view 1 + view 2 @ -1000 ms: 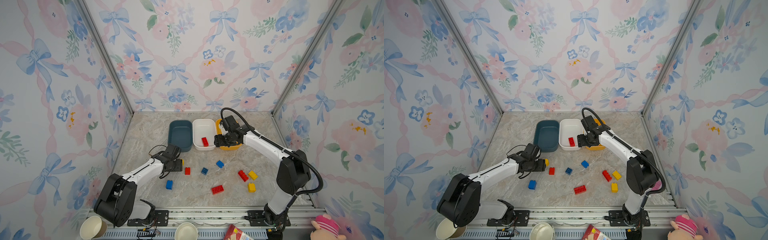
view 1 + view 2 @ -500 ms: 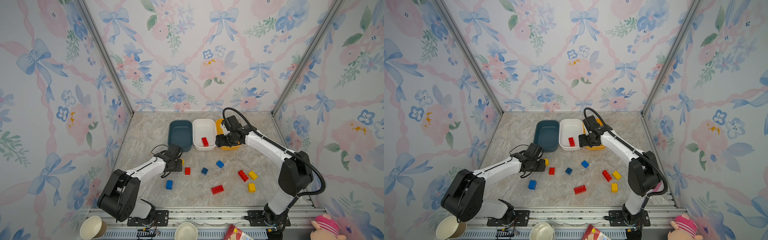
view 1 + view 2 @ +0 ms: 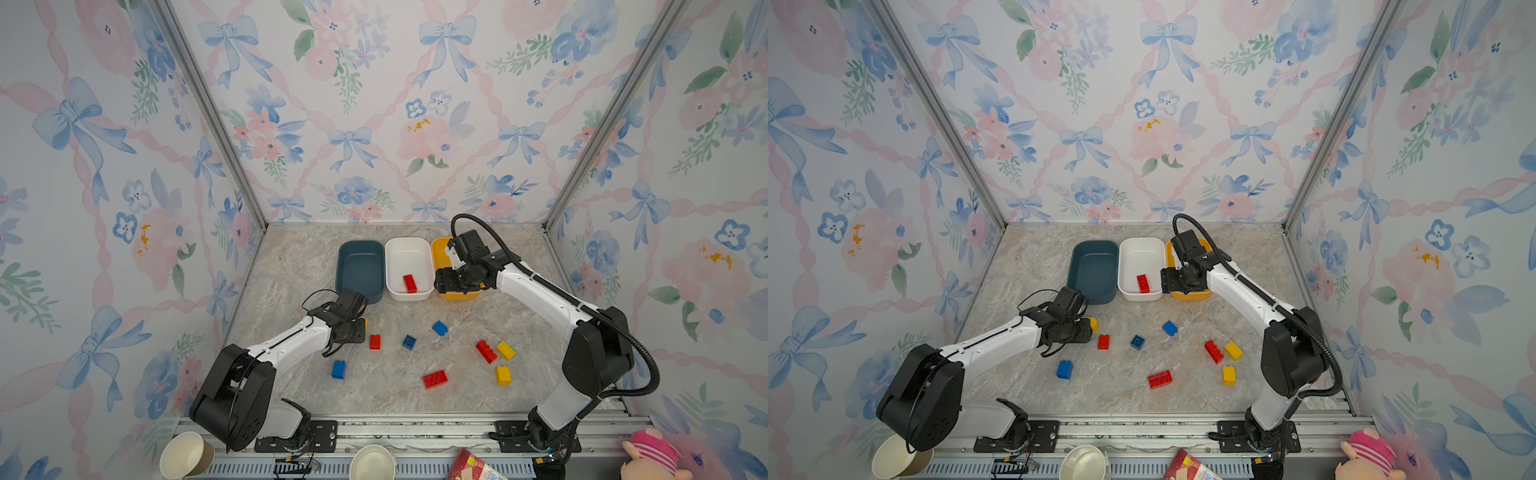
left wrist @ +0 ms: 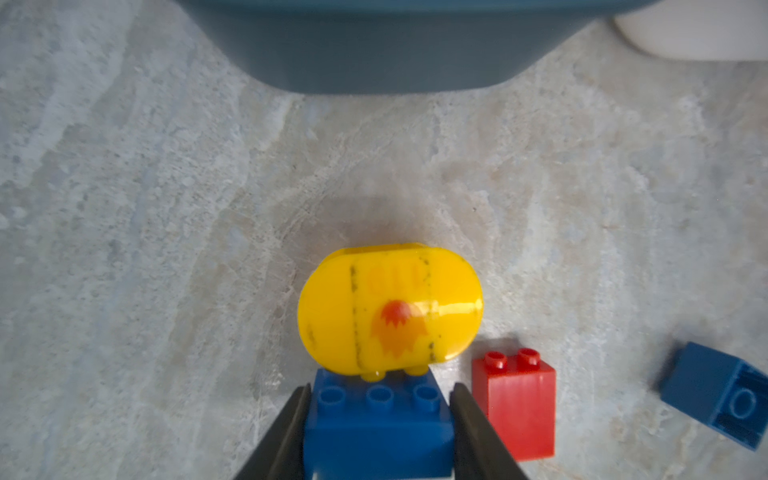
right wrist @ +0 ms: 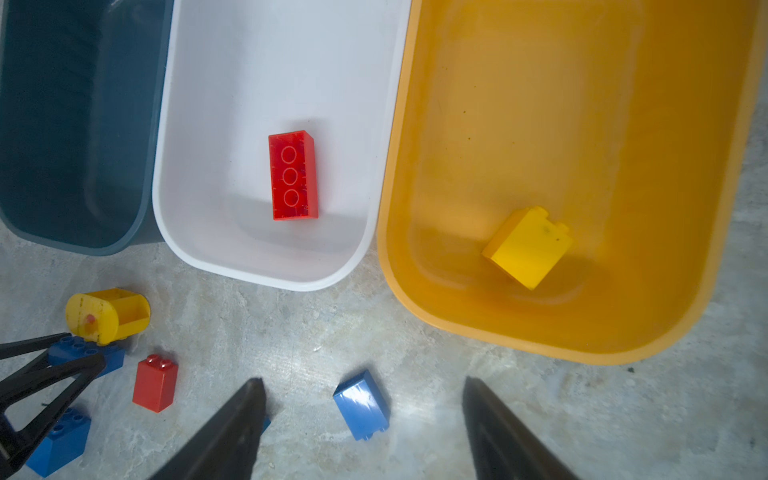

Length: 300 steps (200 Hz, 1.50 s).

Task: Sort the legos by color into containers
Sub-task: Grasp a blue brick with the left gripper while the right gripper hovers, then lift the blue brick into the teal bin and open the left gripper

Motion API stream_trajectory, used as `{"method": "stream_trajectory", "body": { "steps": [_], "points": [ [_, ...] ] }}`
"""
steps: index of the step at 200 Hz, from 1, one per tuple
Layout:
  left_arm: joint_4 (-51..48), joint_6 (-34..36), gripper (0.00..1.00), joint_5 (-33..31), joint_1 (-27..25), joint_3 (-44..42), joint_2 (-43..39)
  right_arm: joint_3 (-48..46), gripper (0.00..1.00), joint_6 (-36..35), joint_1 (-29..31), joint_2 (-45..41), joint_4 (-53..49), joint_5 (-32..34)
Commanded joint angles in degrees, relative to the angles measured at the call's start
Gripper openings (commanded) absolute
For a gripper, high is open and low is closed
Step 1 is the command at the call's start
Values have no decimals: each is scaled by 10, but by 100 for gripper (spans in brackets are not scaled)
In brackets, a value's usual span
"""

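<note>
Left gripper [image 4: 381, 387]: its fingers have been drawn in over the last second and are now pressed against the sides of the blue brick [image 4: 376, 424], low on the counter [image 3: 395, 390] near the dark blue tub [image 3: 359, 266].
Rounded yellow piece [image 4: 390, 307]: seen touching the brick's studs; whether it is attached cannot be told.
Right gripper [image 5: 362, 380]: held spread and empty near the yellow tub [image 5: 623, 353], in which a yellow brick [image 5: 528, 247] lies.
Meaning: a blue pick is judged begun, and the yellow piece may be dragged along.
</note>
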Motion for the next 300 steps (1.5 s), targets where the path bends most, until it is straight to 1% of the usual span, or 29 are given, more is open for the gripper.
{"method": "stream_trajectory", "body": {
  "steps": [1, 28, 39, 57, 77, 105, 153, 170, 205, 246, 260, 280, 300],
  "points": [
    [-7, -16, 43, -4, -6, -3, -47, -11, 78, -3, -5, -18, -9, -6],
    [-12, -19, 43, -9, -7, 5, -92, -19, 78, 1, -7, -18, -8, -9],
    [-15, -21, 43, -11, -7, 13, -102, -23, 80, 2, -9, -37, -8, -12],
    [-15, -25, 43, -15, -6, 32, -108, -33, 84, 7, -9, -43, -5, -15],
    [-14, -24, 43, -25, -5, 61, -97, -47, 89, 14, -12, -53, -1, -19],
    [-11, -15, 43, -35, 5, 109, -58, -72, 93, 24, -16, -71, 5, -21],
    [23, 19, 42, -19, 44, 166, 32, -102, 100, 36, -21, -105, 6, -20],
    [43, 29, 42, -15, 59, 180, 61, -108, 97, 39, -23, -116, 5, -17],
    [72, 49, 41, -10, 83, 225, 131, -118, 97, 42, -26, -132, 0, -14],
    [78, 69, 41, -8, 93, 288, 220, -121, 97, 47, -32, -144, -9, -6],
    [79, 74, 43, -8, 95, 303, 246, -121, 97, 48, -36, -147, -11, -3],
    [78, 79, 48, -8, 96, 322, 273, -121, 97, 49, -44, -150, -14, -2],
    [79, 80, 62, -8, 98, 338, 291, -120, 97, 48, -54, -149, -17, -2]
  ]
}}
